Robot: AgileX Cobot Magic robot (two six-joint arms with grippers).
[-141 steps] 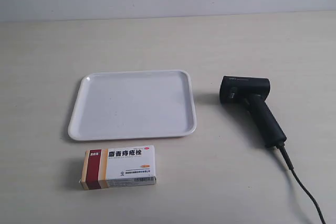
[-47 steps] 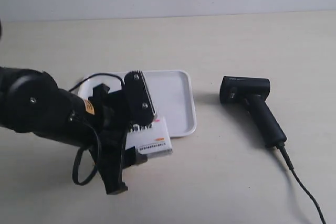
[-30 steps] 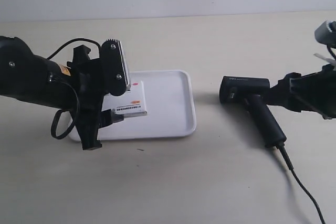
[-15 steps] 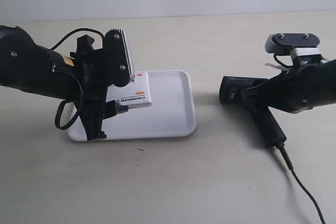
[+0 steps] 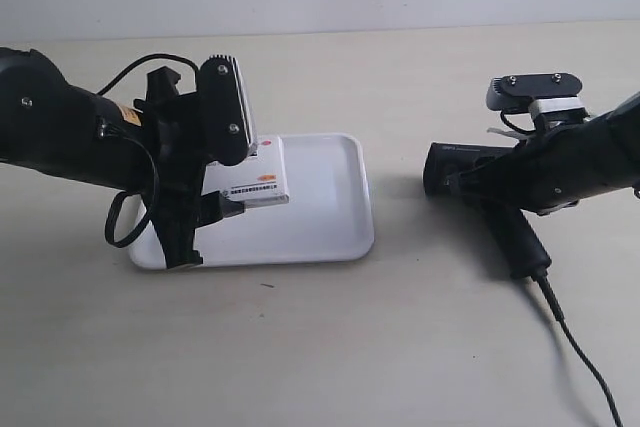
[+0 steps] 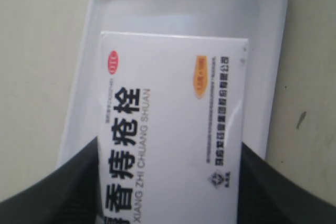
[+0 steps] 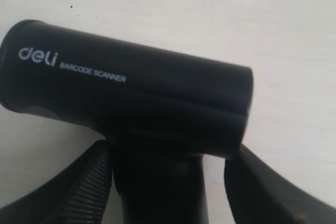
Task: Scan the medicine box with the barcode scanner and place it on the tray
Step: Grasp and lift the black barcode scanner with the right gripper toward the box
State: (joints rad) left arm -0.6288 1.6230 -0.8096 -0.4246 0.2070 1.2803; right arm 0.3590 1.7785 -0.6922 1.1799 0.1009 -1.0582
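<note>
Left wrist view shows your left gripper (image 6: 170,192) clamping the medicine box (image 6: 170,124) by its long edges, raised over the tray (image 6: 265,51) — likely so a printed face stays clear for scanning. Your right gripper (image 7: 168,177) straddles the barcode scanner (image 7: 131,98) handle on the desk (image 5: 330,347), jaws just closed on it — you haven't lifted it yet.

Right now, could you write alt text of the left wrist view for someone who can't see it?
A white medicine box with black Chinese lettering fills the view, gripped between two black fingers on either side. Behind it lies the white tray on a pale table.
</note>
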